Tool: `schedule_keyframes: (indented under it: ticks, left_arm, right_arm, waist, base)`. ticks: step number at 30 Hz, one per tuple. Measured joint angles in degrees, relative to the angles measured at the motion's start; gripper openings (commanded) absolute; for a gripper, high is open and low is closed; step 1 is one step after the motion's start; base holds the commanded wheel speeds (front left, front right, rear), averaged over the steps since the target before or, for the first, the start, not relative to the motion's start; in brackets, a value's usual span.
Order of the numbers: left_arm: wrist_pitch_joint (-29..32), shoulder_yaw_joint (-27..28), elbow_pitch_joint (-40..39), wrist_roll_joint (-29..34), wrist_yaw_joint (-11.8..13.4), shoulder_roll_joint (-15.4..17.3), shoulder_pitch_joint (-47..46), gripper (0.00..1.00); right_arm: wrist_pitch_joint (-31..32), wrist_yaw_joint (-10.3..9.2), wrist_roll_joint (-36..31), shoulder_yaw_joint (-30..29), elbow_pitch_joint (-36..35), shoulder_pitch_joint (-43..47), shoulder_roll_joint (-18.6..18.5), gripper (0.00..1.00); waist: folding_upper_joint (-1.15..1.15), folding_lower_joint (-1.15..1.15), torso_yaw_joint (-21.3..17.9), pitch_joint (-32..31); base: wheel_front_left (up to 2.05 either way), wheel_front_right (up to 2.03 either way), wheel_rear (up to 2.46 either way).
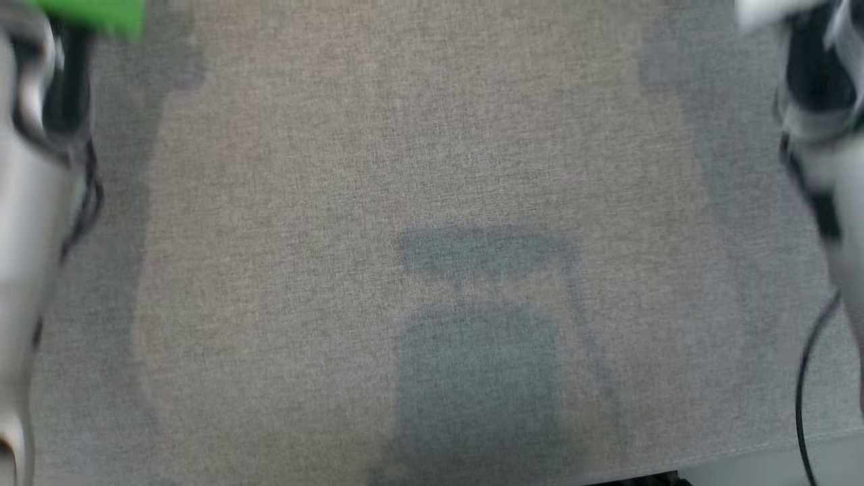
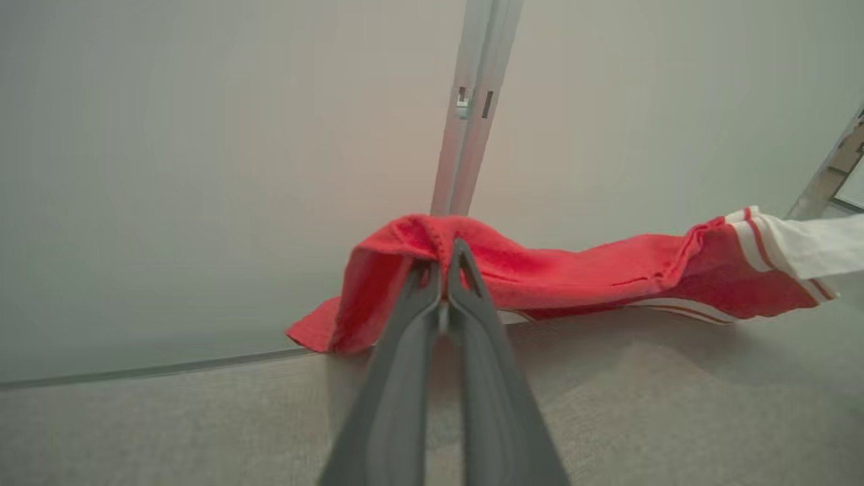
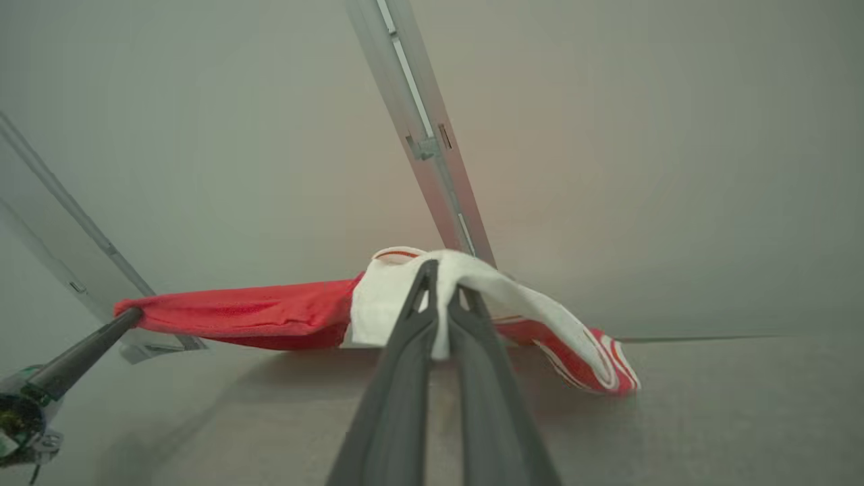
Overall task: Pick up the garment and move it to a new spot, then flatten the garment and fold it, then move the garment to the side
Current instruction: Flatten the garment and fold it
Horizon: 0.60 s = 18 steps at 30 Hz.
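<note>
Left fingers point(image 2: 469, 290) are clamped on the red edge at centre frame; right fingers point(image 3: 412, 331) pinch a white part, perhaps a sleeve; the garment point(image 2: 574, 277) hangs stretched between them over the grey bench point(image 1: 432, 169); pick-up looks done, while placing, flattening, folding and setting aside are left.

Pale forearms point(image 1: 27, 223), black joints, a black cable point(image 1: 804, 385) by the right one. Left hand point(image 2: 443, 260), right hand point(image 3: 445, 277): 2 long dark-grey fingers point(image 2: 398, 391) each.

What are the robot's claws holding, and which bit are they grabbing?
Both hold the red-and-white garment, stretched between them. The left claw pinches a red edge at one end; the right claw pinches the white part at the other.
</note>
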Motion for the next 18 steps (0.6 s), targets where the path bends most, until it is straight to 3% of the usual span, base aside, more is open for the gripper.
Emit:
schedule_keyframes:
  ticks: [3, 6, 12, 18]
  left_arm:
    - [-0.4, -0.2, -4.2, -2.8, 0.0, 2.9, 12.7, 0.0]
    - [-0.6, 3.1, -9.8, -3.4, 0.0, 3.6, 25.1, 0.0]
    - [-0.6, 10.2, -18.8, 0.0, 0.6, 0.4, 48.5, 0.0]
    - [-0.7, 11.5, -24.7, 5.1, 2.7, -2.7, 63.4, 0.0]
  right_arm:
    - [-2.4, 0.0, 4.0, 1.6, -4.1, 15.8, -3.7, 0.0]
    - [-4.3, -0.01, 6.6, 2.1, -6.9, 28.9, -6.0, 0.0]
    - [-6.8, 0.01, 8.2, 3.2, -10.4, 47.1, -7.6, 0.0]
    - [-7.7, 0.0, 9.2, 2.1, -12.7, 58.1, -8.7, 0.0]
  waist:
    - [0.0, -0.01, -0.3, -2.5]
    - [0.0, -0.01, -0.7, -5.9]
    - [0.0, -0.02, -1.3, -13.4]
    - [0.0, -0.02, -1.5, -19.0]
  base:
    - [0.0, 0.0, 0.0]
    - [0.0, 0.0, 0.0]
    - [0.0, 0.0, 0.0]
    - [0.0, 0.0, 0.0]
